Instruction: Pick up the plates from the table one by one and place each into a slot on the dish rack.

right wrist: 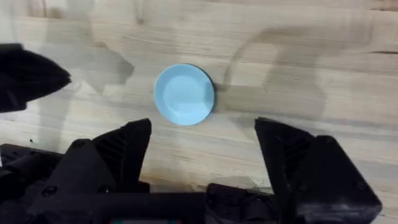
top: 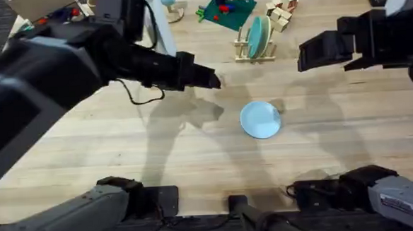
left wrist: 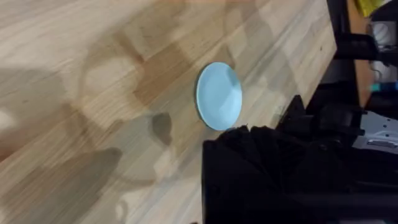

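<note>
Light blue plate (top: 260, 119) lies flat on the wooden table (top: 88, 157), well apart from the dish rack (top: 254, 51) already holding a plate, while the right tool (right wrist: 202, 155) hovers above it, fingers spread, and the left tool is shut.

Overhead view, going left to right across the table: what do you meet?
Left gripper → light blue plate lying flat on the table → right gripper. Farther back, the dish rack with a plate standing in it sits above the flat plate, so its place is unclear.
</note>
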{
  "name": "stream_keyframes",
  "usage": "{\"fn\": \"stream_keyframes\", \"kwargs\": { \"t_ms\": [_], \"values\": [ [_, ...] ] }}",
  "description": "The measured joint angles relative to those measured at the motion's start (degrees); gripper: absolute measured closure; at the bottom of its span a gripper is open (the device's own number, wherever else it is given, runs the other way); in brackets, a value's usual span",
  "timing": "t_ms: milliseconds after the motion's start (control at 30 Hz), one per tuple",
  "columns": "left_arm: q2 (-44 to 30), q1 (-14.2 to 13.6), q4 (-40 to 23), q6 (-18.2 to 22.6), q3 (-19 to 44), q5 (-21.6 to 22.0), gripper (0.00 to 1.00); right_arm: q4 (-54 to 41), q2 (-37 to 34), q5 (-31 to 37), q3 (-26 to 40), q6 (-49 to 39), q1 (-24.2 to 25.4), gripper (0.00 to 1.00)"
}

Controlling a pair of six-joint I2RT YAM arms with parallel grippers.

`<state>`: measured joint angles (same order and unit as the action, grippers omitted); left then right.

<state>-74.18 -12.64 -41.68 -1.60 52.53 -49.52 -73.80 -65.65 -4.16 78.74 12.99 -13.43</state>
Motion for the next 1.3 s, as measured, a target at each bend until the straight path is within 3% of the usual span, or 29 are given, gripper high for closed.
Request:
{"fn": "stream_keyframes", "kwargs": {
  "t_ms": [400,633,967,1300],
  "values": [
    [-9.73,-8.60,7.87,-1.07,0.00,-3.94,0.957,0.01,0.00,0.00,0.00,0.00,0.00,0.007],
    [-13.57,-10.30,10.22,-1.68,0.00,-4.88,0.957,0.00,0.00,0.00,0.00,-0.12,0.00,0.007],
    [-18.84,-14.78,16.99,-6.17,0.00,-4.94,0.956,0.02,0.00,0.01,0.00,-1.08,0.00,0.007],
    [-19.86,-15.09,19.19,-7.94,-1.57,-4.69,0.957,0.02,0.00,0.01,0.00,-1.33,0.00,0.007]
  ]
}}
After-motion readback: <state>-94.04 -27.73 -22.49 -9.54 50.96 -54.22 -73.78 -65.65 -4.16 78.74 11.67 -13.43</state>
